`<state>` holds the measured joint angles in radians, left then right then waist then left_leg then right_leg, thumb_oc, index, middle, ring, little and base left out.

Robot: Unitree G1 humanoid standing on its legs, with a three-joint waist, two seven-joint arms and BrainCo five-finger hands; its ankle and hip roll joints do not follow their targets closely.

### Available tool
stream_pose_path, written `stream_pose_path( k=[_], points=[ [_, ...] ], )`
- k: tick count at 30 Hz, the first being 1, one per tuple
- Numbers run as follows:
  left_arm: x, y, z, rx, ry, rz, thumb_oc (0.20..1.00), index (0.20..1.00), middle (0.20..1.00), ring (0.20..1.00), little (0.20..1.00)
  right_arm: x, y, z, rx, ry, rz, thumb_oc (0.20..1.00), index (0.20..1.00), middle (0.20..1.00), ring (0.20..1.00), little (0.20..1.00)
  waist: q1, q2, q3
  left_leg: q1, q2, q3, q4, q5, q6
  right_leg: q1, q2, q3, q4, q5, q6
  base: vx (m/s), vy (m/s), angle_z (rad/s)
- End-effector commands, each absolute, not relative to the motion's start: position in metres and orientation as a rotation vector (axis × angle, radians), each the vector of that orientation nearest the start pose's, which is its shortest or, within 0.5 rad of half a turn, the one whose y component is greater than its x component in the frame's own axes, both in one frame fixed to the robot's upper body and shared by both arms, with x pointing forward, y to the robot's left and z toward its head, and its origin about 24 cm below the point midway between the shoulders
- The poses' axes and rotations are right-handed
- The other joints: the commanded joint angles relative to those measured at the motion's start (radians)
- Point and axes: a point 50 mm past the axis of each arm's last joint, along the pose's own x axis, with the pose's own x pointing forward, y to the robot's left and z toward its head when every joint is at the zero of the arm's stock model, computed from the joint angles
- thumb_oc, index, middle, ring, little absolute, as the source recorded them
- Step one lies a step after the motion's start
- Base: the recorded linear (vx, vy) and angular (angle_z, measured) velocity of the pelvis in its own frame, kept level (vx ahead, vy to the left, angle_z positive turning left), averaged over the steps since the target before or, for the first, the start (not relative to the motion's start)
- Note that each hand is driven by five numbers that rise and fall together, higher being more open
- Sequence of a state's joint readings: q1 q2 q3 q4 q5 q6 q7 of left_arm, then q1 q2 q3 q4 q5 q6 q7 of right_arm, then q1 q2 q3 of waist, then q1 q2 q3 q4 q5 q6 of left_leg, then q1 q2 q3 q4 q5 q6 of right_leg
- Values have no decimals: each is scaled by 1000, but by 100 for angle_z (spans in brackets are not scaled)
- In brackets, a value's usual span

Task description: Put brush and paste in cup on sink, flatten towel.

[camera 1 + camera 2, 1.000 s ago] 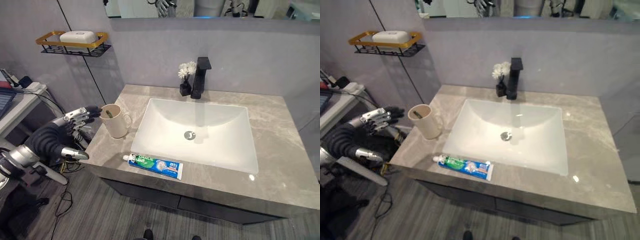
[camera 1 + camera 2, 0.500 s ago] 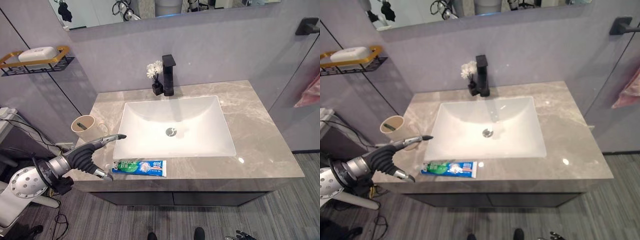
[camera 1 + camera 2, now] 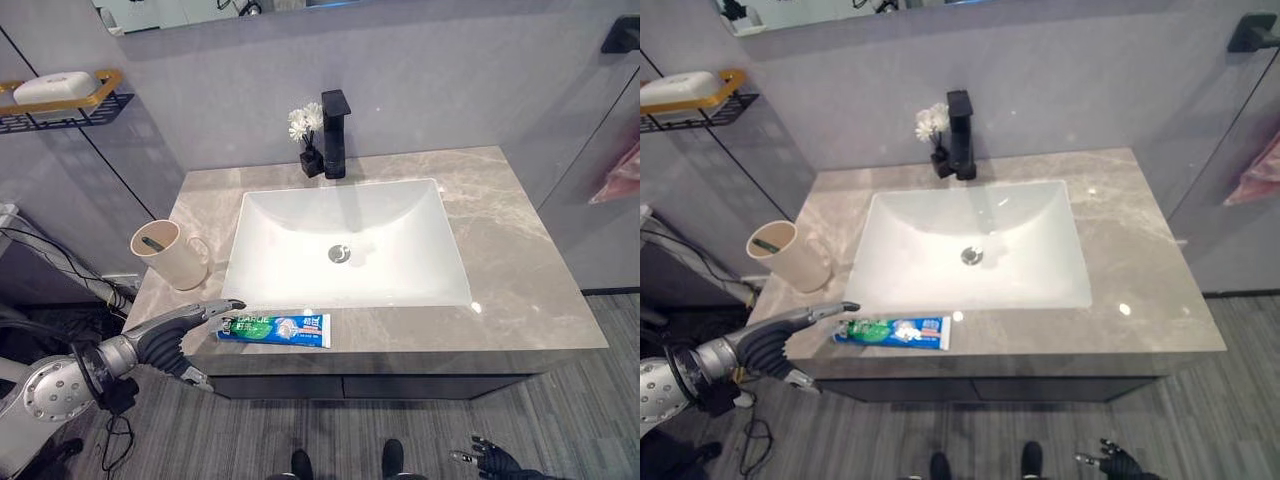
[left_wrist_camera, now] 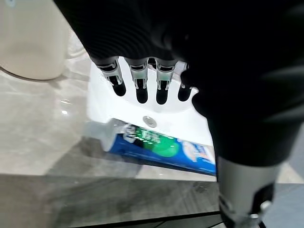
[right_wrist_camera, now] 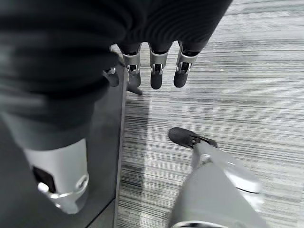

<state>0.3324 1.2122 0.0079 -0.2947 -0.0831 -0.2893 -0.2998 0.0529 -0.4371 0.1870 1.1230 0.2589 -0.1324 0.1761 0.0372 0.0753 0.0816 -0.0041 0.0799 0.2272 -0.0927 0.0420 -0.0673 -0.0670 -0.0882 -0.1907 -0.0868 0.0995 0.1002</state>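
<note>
Your two head views look steeply down from above the table's [image 3: 520, 230] front edge, well back, and share the whole sink [image 3: 345, 245], with the faucet [image 3: 960, 135] at 12 o'clock. Your left wrist view sits very close over the toothpaste [image 4: 161, 147], facing the sink. Your right wrist view faces down at the floor [image 5: 228, 85].
</note>
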Motion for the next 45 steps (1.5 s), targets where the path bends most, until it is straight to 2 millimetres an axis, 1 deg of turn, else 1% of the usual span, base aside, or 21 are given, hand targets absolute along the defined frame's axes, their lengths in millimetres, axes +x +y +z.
stream_pose_path(
  k=[1, 3, 6, 8, 14, 16, 17, 21, 31, 32, 34, 37, 45],
  points=[
    [208, 258, 149, 1149, -139, -605, 1000, 1000, 1000, 1000, 1000, 114, -275, -134, -219, 1024, 42, 1000, 1000, 1000, 1000, 1000, -14, -52, 9, -8, 54, -48, 5, 44, -63, -2, -80, 39, 0, 81, 84, -5, -19, 4],
    [209, 259, 146, 1134, -132, -596, 1000, 1000, 1000, 1000, 1000, 112, -275, -135, -224, 1035, 41, 1000, 1000, 1000, 1000, 1000, -14, -54, 10, -10, 53, -52, 5, 45, -63, -1, -80, 34, 0, 80, 83, -2, -6, 8],
    [209, 259, 136, 1029, -116, -565, 1000, 1000, 1000, 1000, 1000, 103, -273, -140, -230, 1078, 50, 1000, 1000, 1000, 1000, 1000, -12, -61, 14, -14, 56, -55, 5, 48, -65, 2, -78, 26, 0, 76, 79, 2, -7, 6],
    [210, 259, 135, 1024, -118, -559, 1000, 1000, 1000, 1000, 1000, 101, -273, -140, -232, 1084, 52, 1000, 1000, 1000, 1000, 1000, -13, -63, 15, -17, 57, -56, 5, 49, -65, 1, -77, 24, 0, 76, 78, -6, -4, 7],
    [214, 260, 131, 1020, -125, -525, 1000, 1000, 1000, 1000, 1000, 101, -269, -142, -225, 1088, 62, 1000, 1000, 1000, 1000, 1000, -16, -75, 20, -33, 60, -56, 5, 51, -67, -15, -75, 29, 0, 81, 78, -5, -2, 2],
    [214, 259, 128, 1001, -121, -522, 1000, 1000, 1000, 1000, 1000, 102, -268, -143, -216, 1087, 58, 1000, 1000, 1000, 1000, 1000, -18, -77, 20, -33, 61, -54, 5, 51, -67, -17, -74, 30, 0, 81, 78, 0, 0, 0],
    [215, 258, 125, 977, -120, -511, 1000, 1000, 1000, 1000, 1000, 101, -267, -143, -180, 1086, 33, 1000, 1000, 1000, 1000, 1000, -19, -79, 19, -34, 61, -49, 5, 49, -67, -21, -74, 33, 0, 82, 79, 0, 0, 0],
    [215, 257, 119, 947, -109, -502, 1000, 1000, 1000, 1000, 1000, 103, -265, -143, -164, 1075, 28, 1000, 1000, 1000, 1000, 1000, -24, -82, 19, -37, 61, -41, 5, 49, -67, -33, -75, 41, 0, 85, 80, 3, 11, -6],
    [218, 252, 111, 929, -102, -515, 1000, 1000, 1000, 1000, 1000, 103, -265, -143, -168, 1070, 31, 1000, 1000, 1000, 1000, 1000, -28, -74, 21, -46, 61, -34, 5, 50, -68, -47, -79, 46, 0, 88, 81, 1, 0, -2],
    [219, 249, 104, 904, -89, -520, 1000, 1000, 1000, 1000, 1000, 104, -264, -143, -169, 1069, 36, 1000, 1000, 1000, 1000, 1000, -31, -72, 22, -47, 60, -34, 5, 49, -68, -48, -80, 46, 0, 88, 81, 0, 0, 0],
    [220, 246, 96, 886, -74, -532, 1000, 1000, 1000, 1000, 1000, 105, -263, -142, -174, 1062, 41, 1000, 1000, 1000, 1000, 1000, -32, -67, 21, -44, 60, -32, 5, 48, -67, -46, -81, 48, 0, 86, 79, 0, 0, 0],
    [218, 244, 92, 879, -61, -543, 1000, 1000, 1000, 1000, 1000, 106, -263, -142, -181, 1057, 47, 1000, 1000, 1000, 1000, 1000, -33, -63, 19, -41, 61, -31, 5, 47, -67, -44, -81, 48, 0, 84, 79, 0, 0, 0],
    [218, 244, 88, 902, -49, -553, 1000, 1000, 1000, 1000, 1000, 107, -266, -141, -193, 1056, 34, 1000, 1000, 1000, 1000, 1000, -34, -57, 18, -40, 62, -32, 5, 45, -68, -41, -80, 46, 0, 80, 79, 0, 0, 0]
  ],
)
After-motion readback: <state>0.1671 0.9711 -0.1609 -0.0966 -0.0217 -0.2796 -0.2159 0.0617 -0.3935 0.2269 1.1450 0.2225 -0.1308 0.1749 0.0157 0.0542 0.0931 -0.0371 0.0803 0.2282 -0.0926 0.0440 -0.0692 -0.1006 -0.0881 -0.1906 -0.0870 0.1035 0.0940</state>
